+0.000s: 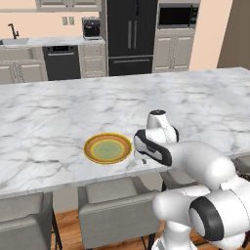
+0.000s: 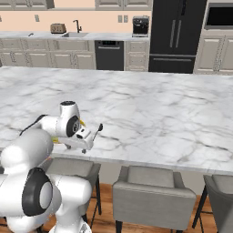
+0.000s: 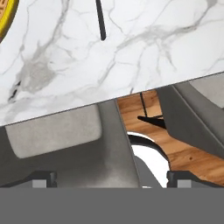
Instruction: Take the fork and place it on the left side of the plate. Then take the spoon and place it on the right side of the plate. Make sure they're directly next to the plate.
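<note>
Fingers (image 3: 112, 179) spread wide, nothing pinched. Spoon (image 2: 97, 132) flat on marble desk (image 1: 58, 112) near front edge, right of plate (image 1: 108, 148). Looks thin, stiff, light, slick; pinch mid-handle (image 3: 101, 22) across narrow width.

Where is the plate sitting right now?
The plate lies flat on the marble counter near its front edge, above the grey stools, just left of the robot's wrist in the left base view; its yellow rim also shows in the hand view's top-left corner.
</note>
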Motion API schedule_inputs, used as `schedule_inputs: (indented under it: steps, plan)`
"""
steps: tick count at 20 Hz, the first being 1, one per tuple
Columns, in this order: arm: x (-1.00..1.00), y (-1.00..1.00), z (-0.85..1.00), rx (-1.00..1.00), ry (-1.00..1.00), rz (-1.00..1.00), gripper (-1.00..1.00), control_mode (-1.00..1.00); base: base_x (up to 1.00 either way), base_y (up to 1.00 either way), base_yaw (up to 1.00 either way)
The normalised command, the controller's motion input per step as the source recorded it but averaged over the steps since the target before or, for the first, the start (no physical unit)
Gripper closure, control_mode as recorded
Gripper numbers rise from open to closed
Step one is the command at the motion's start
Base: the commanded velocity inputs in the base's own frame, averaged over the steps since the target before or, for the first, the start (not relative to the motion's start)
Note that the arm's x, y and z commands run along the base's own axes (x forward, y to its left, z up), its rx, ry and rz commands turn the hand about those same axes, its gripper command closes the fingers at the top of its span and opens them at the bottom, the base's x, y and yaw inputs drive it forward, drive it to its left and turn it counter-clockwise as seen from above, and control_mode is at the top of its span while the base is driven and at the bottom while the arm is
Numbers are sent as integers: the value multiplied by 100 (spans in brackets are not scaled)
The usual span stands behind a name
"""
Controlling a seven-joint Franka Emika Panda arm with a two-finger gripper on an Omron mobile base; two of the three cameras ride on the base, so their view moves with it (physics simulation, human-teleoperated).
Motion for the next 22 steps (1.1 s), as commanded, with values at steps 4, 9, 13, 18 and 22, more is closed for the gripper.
schedule_inputs:
  steps: [4, 9, 13, 18, 22]
  plan:
    - [-2, 0, 0, 0, 0, 0, -100, -100, 0, 0, 0]
    - [0, 0, 0, 0, 0, 0, -100, -100, 0, 0, 0]
    - [0, 0, 0, 0, 0, 0, -100, -100, 0, 0, 0]
    - [0, 0, 0, 0, 0, 0, -100, -100, 0, 0, 0]
    - [0, 0, 0, 0, 0, 0, -100, 100, 0, 0, 0]
